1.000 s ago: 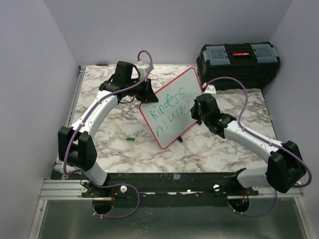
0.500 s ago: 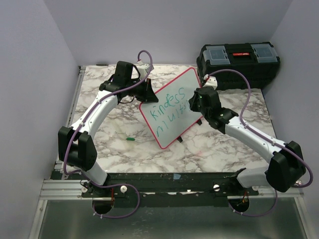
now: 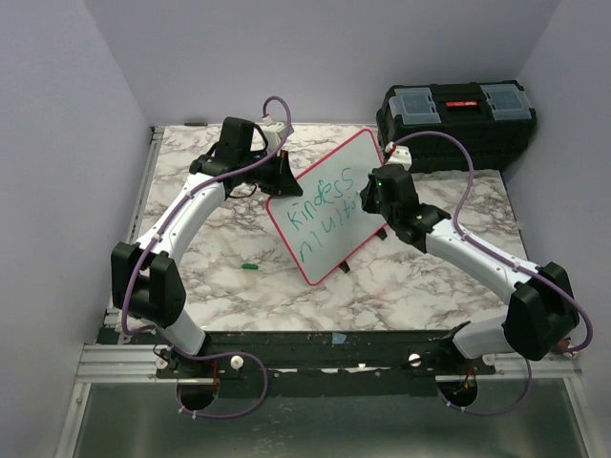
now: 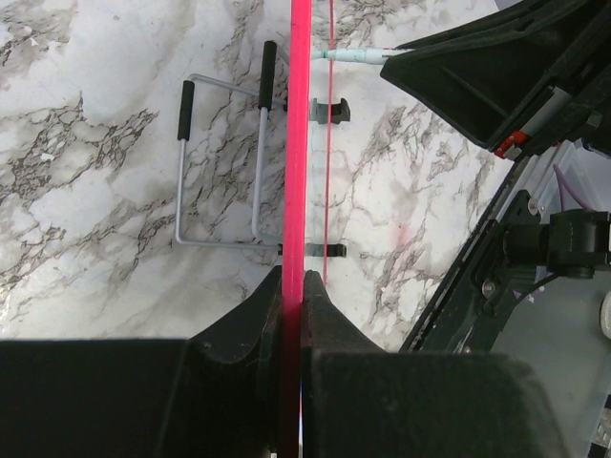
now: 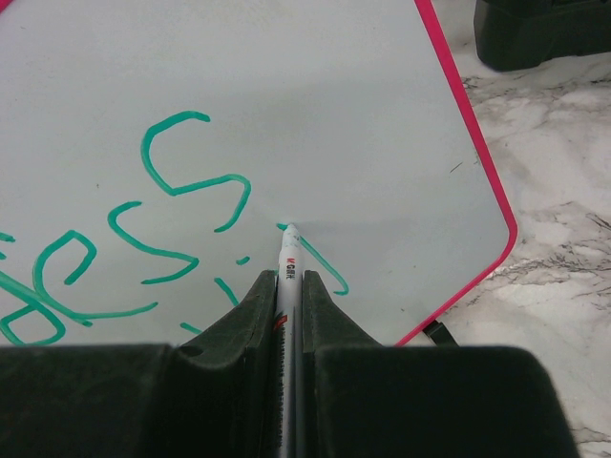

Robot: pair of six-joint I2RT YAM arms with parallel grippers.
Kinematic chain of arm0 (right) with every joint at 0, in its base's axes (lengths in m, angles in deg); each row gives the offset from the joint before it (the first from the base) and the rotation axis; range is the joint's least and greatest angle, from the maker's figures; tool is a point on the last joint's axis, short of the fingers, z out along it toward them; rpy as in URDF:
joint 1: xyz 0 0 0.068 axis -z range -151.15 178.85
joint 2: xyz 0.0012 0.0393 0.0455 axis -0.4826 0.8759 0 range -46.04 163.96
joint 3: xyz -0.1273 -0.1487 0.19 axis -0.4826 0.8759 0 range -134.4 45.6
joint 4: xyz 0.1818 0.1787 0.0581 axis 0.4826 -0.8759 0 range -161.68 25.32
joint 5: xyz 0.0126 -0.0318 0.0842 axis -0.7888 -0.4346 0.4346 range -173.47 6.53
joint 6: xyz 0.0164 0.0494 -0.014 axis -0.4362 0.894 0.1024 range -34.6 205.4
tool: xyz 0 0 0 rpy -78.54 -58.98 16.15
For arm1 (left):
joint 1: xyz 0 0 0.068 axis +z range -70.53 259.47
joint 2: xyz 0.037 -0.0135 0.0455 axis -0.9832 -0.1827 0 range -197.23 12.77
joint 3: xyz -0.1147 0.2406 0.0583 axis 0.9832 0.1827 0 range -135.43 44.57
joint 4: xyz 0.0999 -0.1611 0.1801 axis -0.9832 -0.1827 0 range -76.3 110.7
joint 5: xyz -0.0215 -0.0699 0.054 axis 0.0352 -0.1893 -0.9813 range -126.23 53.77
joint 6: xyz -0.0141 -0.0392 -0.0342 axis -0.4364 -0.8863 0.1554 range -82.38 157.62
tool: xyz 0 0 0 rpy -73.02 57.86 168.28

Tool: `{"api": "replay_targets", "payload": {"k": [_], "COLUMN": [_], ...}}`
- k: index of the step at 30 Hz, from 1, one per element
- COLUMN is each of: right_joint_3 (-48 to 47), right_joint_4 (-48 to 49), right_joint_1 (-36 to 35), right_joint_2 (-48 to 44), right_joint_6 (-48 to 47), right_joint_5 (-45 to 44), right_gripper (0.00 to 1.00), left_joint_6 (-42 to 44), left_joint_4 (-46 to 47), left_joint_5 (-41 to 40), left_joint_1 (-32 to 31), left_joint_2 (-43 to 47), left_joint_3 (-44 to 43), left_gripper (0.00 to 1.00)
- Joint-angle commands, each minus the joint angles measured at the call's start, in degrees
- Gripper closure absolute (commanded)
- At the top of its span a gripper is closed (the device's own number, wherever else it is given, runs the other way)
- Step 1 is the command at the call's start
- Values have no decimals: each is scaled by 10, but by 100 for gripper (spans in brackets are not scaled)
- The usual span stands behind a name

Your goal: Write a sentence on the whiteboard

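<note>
Whiteboard (image 3: 329, 205) stands tilted on edge mid-worktop (image 3: 220, 277), near the black toolbox (image 3: 456, 119), with a wire stand (image 4: 224, 162) on its back side. It reads as a light, stiff panel with a slick face and a thin pink rim. I'd expect it to rock or skid under pen pressure, so the rim is the place to take hold, not the written face. Left fingers (image 4: 267, 296) do that: closed down to rim thickness on the upper-left edge, with the board edge-on between them. Right fingers (image 5: 260, 296) are clamped on a marker (image 5: 288, 250), barrel running out between the tips. Its nib meets the board at the right end of line two of the sentence (image 3: 325, 215), green "Kindess" over a scribbly word. The board face sits just ahead of the right fingertips; only the nib appears to touch. A green cap (image 3: 249, 266) lies on the worktop, apart from the board on its left.
</note>
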Motion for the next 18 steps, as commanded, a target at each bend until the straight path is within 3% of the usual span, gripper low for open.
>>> {"api": "replay_targets", "payload": {"k": [1, 18], "right_joint_3": [-14, 9], "right_joint_4": [9, 3], "right_joint_1": [1, 9], "right_joint_2": [20, 16], "right_joint_6": [-5, -5], "right_joint_5": [-3, -8], "right_gripper": [99, 99], "left_joint_6": [37, 37], "left_joint_4": [9, 9], "left_joint_5": [-41, -41], "left_joint_1": [2, 2], "left_joint_2": [22, 20], "left_joint_3": [3, 4], "left_gripper": [100, 100]}}
